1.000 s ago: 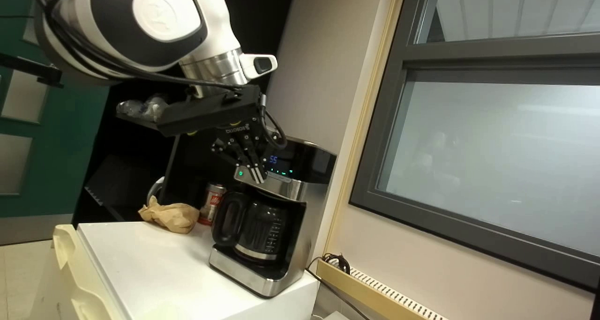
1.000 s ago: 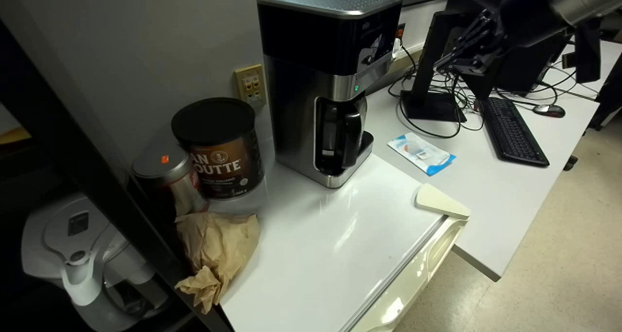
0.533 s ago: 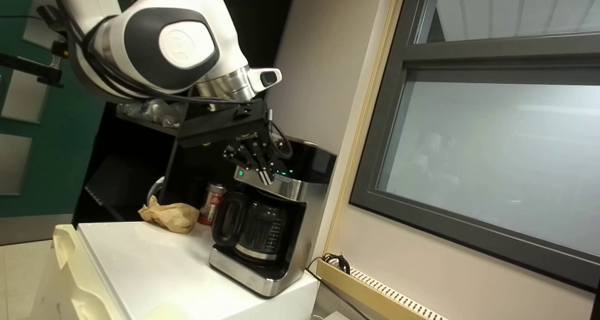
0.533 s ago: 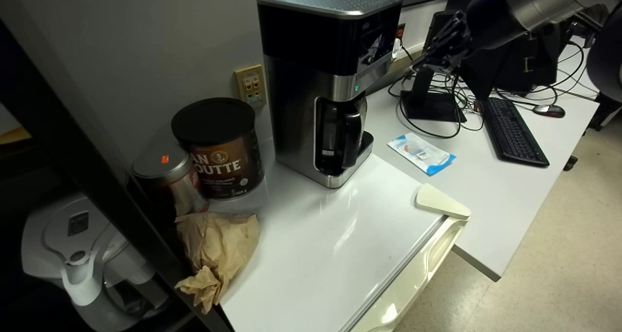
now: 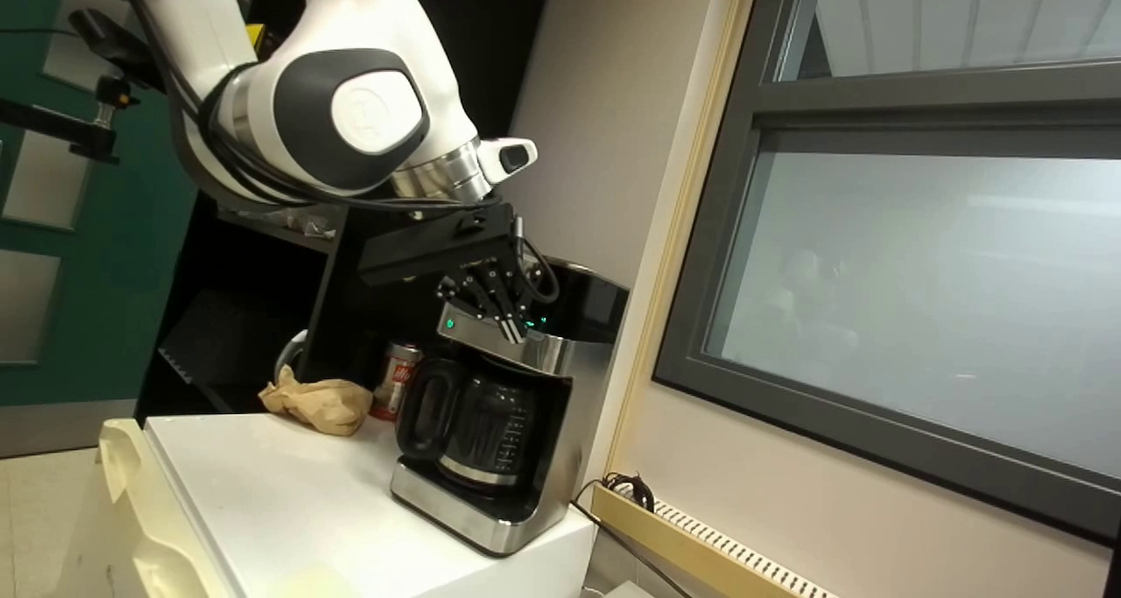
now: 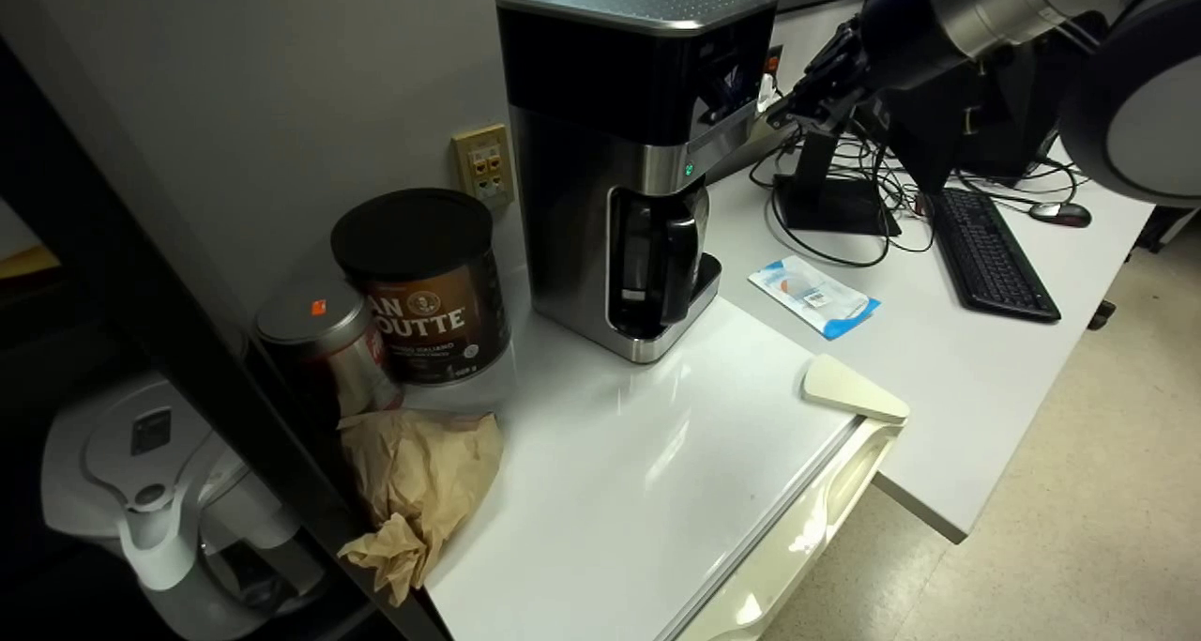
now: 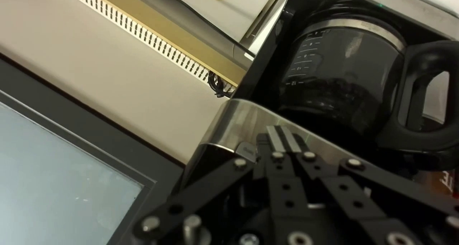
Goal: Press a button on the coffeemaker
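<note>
White counter (image 6: pixel 600 500) | coffeemaker (image 6: pixel 600 162) upright, far side, in an exterior view | gripper (image 7: pixel 282 139) near its front, contact unclear, jaws narrow, nothing between | green light (image 5: pixel 450 324) left of jaws in both exterior views; pressing there likely needs a leftward shift

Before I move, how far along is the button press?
Done: the gripper is shut, and the coffeemaker shows a green light. In hand: the aim, with the gripper in front of the silver band in the wrist view. Left: apparently the press itself; no contact is visible.
</note>
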You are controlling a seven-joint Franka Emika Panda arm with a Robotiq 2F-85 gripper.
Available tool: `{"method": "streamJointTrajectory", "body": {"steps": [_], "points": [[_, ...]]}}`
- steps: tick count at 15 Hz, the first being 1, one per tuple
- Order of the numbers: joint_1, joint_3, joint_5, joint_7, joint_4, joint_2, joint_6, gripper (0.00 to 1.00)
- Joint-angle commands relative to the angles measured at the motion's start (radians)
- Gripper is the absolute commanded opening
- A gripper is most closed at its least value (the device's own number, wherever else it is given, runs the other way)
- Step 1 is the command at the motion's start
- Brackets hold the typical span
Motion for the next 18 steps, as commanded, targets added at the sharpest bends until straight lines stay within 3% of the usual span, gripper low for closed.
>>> {"method": "streamJointTrajectory", "body": {"steps": [1, 18], "points": [[0.023, -0.024, 0.024, 0.023, 0.065, 0.045, -0.02, 0.0], [-0.053, 0.076, 0.002, 0.031, 0.08, 0.04, 0.017, 0.0]]}}
